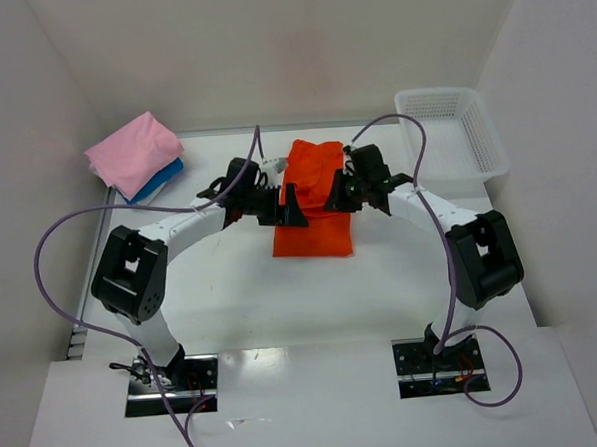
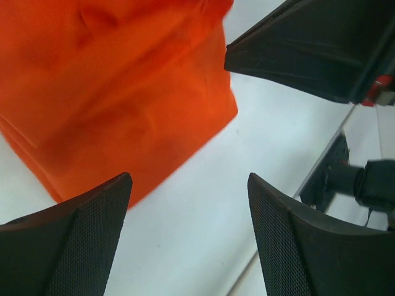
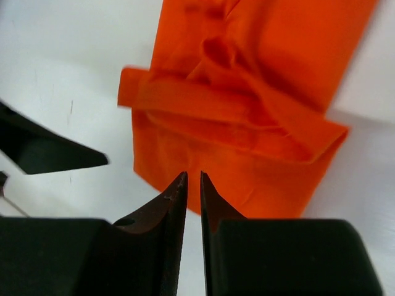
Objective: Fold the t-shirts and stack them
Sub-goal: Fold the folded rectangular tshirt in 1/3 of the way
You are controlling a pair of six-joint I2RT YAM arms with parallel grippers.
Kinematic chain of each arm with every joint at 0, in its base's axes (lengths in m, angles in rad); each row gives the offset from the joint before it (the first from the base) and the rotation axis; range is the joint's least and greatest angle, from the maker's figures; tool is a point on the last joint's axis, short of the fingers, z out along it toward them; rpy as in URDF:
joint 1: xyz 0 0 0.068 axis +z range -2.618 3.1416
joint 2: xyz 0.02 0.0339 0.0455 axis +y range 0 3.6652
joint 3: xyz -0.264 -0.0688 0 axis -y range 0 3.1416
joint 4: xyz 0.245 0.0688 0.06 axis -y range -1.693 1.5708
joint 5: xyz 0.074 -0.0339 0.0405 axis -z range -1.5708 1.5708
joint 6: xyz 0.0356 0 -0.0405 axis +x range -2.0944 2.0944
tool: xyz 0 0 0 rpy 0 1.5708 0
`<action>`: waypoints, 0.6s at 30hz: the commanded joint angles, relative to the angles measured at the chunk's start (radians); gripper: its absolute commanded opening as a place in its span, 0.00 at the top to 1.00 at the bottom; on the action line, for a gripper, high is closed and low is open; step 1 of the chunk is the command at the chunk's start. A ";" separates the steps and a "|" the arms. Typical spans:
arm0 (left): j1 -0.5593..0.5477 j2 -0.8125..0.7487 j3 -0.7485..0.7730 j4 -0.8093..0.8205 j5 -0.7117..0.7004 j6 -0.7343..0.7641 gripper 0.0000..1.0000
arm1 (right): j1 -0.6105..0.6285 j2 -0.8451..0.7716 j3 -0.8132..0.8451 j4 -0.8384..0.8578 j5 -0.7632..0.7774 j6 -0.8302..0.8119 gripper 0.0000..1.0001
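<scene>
Tabletop (image 1: 233,307), orange t-shirt (image 1: 314,238) between left hand (image 1: 295,206) and right hand (image 1: 339,193)

- The left gripper (image 1: 293,204) and right gripper (image 1: 336,194) face each other closely across the orange t-shirt (image 1: 314,235), with little room to pass between them.
- The orange t-shirt lies under the left gripper's wide-spread jaws.
- Well left of the left gripper sits a pink t-shirt (image 1: 135,152) over a blue t-shirt (image 1: 166,177).
- Well right of the right gripper stands the basket (image 1: 454,125), seemingly clear of both.
</scene>
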 commanded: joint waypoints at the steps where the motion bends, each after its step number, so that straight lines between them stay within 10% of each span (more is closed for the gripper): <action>1: -0.004 -0.003 -0.057 0.091 0.066 -0.030 0.17 | 0.035 -0.002 -0.026 0.066 -0.031 0.019 0.81; 18: 0.007 0.260 0.121 0.116 0.097 -0.019 0.17 | 0.046 0.156 -0.014 0.082 0.041 0.010 0.82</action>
